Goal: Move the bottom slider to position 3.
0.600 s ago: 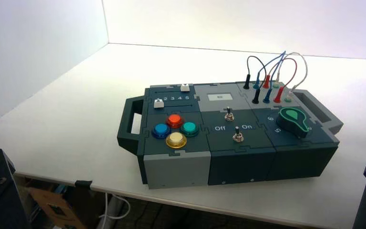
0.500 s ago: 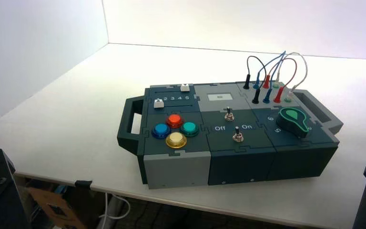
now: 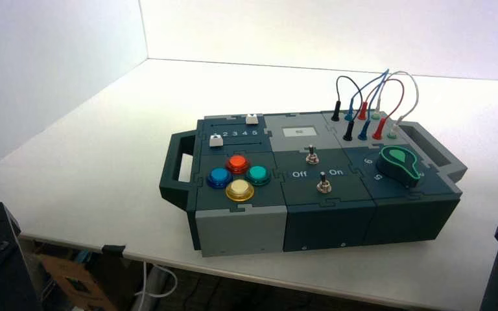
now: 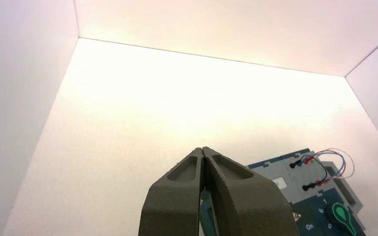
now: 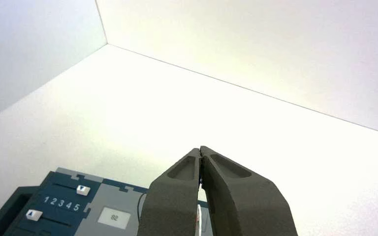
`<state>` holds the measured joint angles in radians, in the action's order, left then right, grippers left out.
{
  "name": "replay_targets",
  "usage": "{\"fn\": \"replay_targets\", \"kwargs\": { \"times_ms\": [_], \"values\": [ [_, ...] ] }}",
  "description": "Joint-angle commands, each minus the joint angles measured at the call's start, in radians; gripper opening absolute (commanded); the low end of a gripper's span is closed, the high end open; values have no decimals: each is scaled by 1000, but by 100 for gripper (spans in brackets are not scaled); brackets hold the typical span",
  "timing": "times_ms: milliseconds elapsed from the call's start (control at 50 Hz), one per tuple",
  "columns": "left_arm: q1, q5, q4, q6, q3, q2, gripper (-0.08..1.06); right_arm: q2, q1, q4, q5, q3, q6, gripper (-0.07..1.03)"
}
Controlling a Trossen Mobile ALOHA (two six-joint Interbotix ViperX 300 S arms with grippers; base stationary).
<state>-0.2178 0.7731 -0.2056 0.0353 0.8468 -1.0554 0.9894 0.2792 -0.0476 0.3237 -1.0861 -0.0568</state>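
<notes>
Nothing has shifted – my left pincer (image 4: 202, 149) and right pincer (image 5: 200, 149), both pinched closed, wait at the near left and right; the bottom slider (image 5: 34, 215) sits at 1, far left on the box (image 3: 327, 227) – position 3 (image 5: 61, 203) remains undone.

The left gripper (image 4: 202, 148) is closed, its tips together. Beside it lies the box (image 4: 275, 172), with knob (image 4: 343, 217) and wires (image 4: 337, 162).

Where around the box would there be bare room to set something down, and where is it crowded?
The table is bare between the left wall and the box's left handle, and behind the box up to the back wall. It is crowded at the looping wires.
</notes>
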Motion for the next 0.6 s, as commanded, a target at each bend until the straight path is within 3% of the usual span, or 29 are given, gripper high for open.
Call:
{"fn": "replay_targets", "kwargs": {
  "times_ms": [20, 180, 300, 460, 600],
  "values": [
    [-6, -18, -2, 0, -35, 29, -3, -5, 2, -5, -8, 20, 2, -2],
    [-9, -57, -2, -2, -64, 106, -3, -12, 2, -6, -8, 18, 0, -2],
    [-35, -63, -2, -6, -115, 247, -3, -23, 2, -5, -8, 20, 2, -2],
    [-118, 86, 5, -26, -199, 472, -3, -32, 3, 5, -5, 18, -2, -2],
    [-193, 212, 6, -32, -219, 600, -3, -43, 2, 14, -5, 11, -2, -2]
  ]
}}
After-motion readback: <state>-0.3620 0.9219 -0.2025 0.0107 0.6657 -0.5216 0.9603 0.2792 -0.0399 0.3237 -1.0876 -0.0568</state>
